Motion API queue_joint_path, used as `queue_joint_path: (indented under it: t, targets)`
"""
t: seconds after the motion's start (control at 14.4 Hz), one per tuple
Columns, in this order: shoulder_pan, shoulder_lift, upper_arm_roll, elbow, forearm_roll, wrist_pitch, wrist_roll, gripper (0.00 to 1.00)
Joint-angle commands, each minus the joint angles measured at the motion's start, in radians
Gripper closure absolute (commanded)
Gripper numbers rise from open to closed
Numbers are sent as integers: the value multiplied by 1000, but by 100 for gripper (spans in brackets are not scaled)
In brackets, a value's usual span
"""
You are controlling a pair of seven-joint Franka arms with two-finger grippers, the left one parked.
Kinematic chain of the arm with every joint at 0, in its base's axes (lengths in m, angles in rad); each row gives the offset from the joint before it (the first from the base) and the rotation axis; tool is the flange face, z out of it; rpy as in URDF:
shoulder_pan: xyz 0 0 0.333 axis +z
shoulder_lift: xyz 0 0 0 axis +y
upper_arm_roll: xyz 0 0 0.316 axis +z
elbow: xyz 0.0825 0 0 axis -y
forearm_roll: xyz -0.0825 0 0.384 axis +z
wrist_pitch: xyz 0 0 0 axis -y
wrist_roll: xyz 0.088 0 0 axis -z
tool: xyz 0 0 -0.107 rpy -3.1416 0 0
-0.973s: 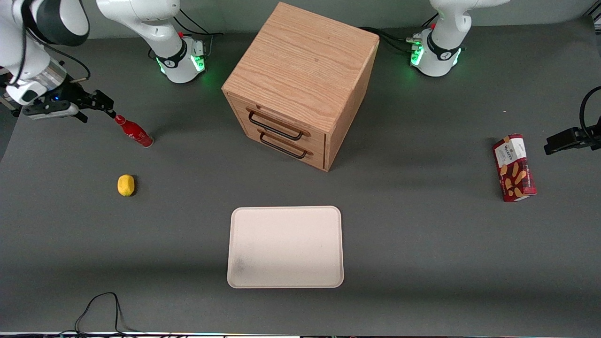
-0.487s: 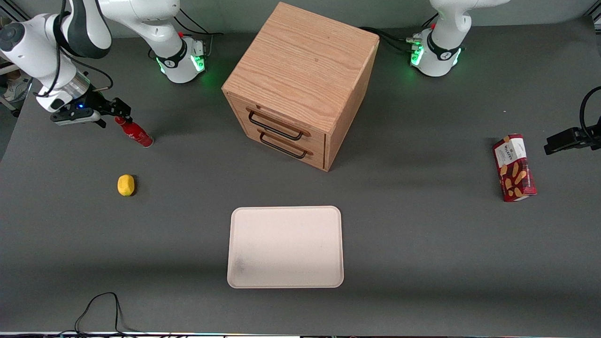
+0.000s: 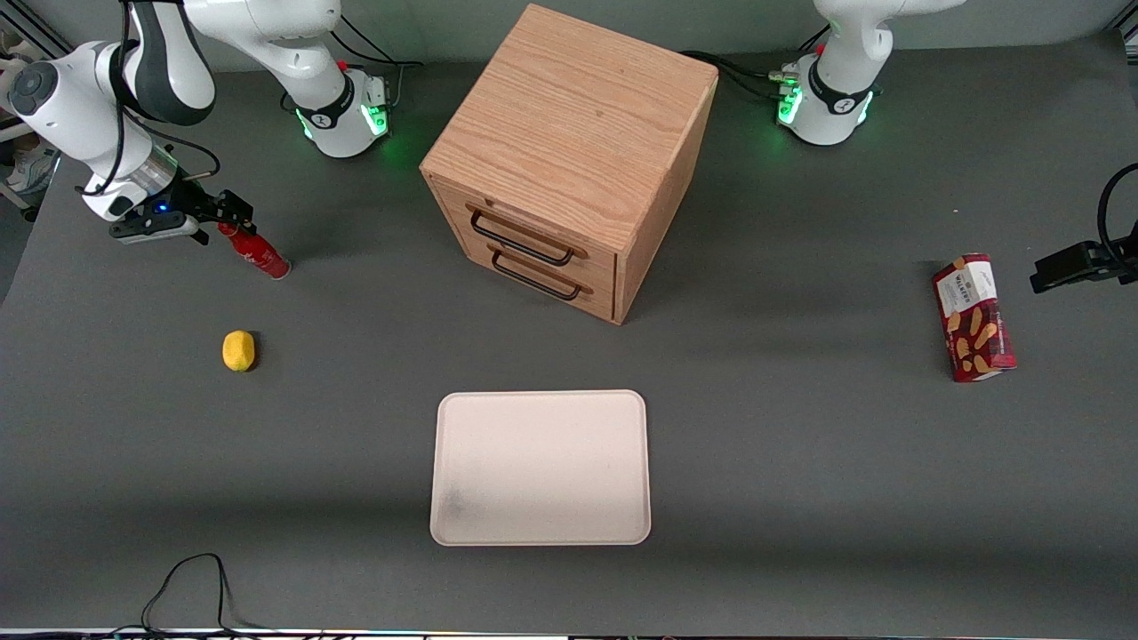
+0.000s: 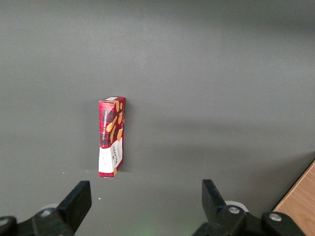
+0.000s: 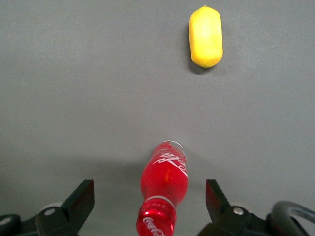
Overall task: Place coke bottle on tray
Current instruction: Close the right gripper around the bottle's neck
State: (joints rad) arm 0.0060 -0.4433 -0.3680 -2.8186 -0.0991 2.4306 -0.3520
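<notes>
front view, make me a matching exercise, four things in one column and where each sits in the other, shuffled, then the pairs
Things:
1. coke bottle
2. lemon
3. tray
4. snack box

Places:
A. toward the parked arm's end of the table
B. in front of the drawer cabinet
C. between the fingers of the open pincer
D. nearer the front camera than the bottle, beside nothing

Pairs: 1-C, 2-D, 3-B, 4-A
</notes>
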Motion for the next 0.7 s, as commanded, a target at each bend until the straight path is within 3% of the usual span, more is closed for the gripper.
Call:
queue_joint_path:
  t: [0.0, 0.28, 0.63]
  targets:
    - [0, 2, -14, -64, -17, 77, -24, 0]
    - [0, 2, -14, -71, -17, 76, -25, 0]
    - [-1, 3, -15, -76, -85, 64, -22, 0]
